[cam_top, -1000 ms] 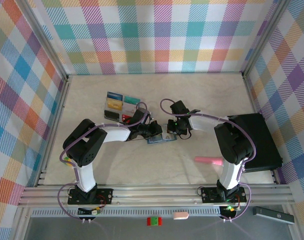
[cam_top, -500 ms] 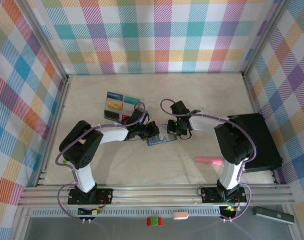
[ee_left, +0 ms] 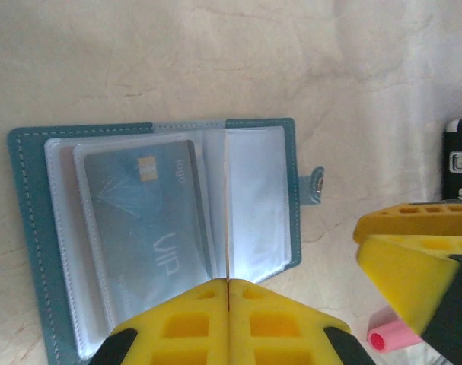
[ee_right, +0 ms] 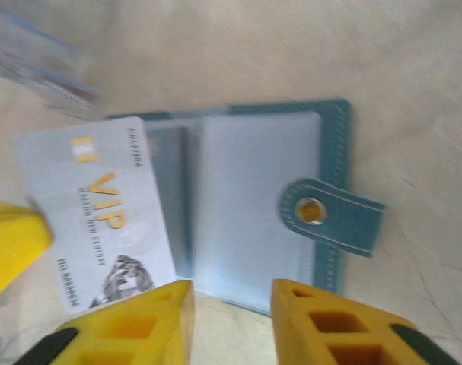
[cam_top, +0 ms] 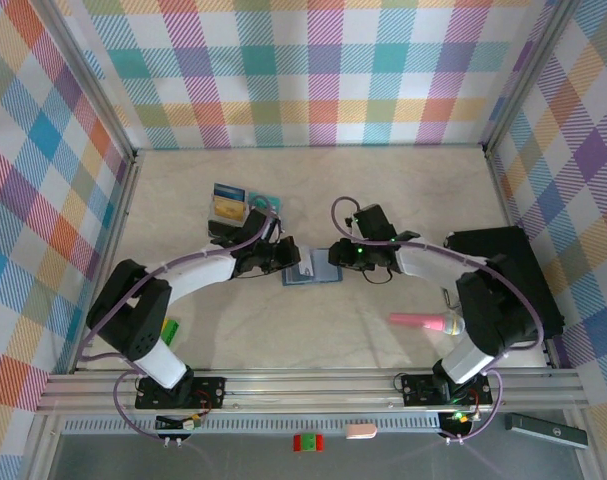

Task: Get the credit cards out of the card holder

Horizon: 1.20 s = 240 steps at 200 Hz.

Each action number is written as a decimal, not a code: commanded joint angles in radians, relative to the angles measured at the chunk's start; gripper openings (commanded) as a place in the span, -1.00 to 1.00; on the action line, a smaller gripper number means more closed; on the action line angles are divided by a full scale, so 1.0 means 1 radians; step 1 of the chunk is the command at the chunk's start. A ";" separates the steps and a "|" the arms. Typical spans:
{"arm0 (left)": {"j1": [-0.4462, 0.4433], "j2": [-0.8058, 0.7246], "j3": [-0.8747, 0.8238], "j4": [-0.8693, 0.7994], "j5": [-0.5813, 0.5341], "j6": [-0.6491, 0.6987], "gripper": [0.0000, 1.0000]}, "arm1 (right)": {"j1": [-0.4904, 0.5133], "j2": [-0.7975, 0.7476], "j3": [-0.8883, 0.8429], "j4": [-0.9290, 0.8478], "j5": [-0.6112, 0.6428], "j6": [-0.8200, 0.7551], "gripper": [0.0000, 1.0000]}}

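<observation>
Left wrist view: left tool [ee_left: 227,287] clenched on an edge-on grey-white VIP card [ee_right: 101,220] over the open card holder [ee_left: 29,228] on the bench [ee_left: 215,46]. Right tool [ee_right: 231,296] released, empty.

The top camera looks down on the whole surface [cam_top: 403,190] from behind; both wrist cameras face down, close over the card holder [ee_left: 253,198].
</observation>
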 commanded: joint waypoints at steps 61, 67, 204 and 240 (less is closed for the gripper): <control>0.033 -0.172 0.010 -0.013 -0.018 0.013 -1.00 | -0.060 -0.083 -0.081 0.315 -0.278 0.166 0.04; 0.036 -0.181 0.012 -0.005 -0.018 0.004 -1.00 | -0.068 -0.078 -0.082 0.344 -0.303 0.198 0.08; 0.113 -0.240 -0.036 0.394 0.122 -0.298 -1.00 | -0.101 0.045 0.022 0.725 -0.555 0.580 0.34; 0.115 -0.237 -0.045 0.432 0.139 -0.324 -1.00 | -0.102 0.057 0.028 0.778 -0.562 0.623 0.19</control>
